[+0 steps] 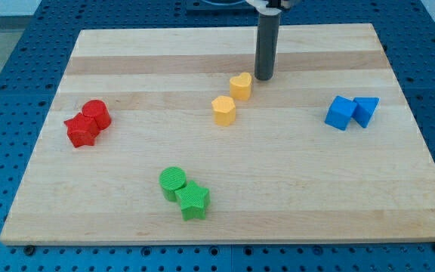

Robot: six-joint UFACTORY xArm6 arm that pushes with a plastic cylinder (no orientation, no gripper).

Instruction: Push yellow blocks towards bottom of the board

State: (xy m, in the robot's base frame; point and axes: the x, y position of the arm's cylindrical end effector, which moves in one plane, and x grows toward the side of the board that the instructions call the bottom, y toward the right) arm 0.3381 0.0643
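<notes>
Hidden: arm above rod cut off at the view's top; no jaws visible, state cannot be told | Pose: rod upright, my tip (263, 78) on tabletop (293, 181), just right of yellow heart block (241, 85) | Yellow hexagon block (223, 110) just lower-left, board centre.

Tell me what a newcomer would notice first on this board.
The straight dark rod dominates the view's top centre, my tip resting just right of the upper yellow heart-like block, with the yellow hexagonal block below-left. Around them on the pale wooden board sit bright pairs: red blocks left, blue blocks right, green blocks at the bottom.
</notes>
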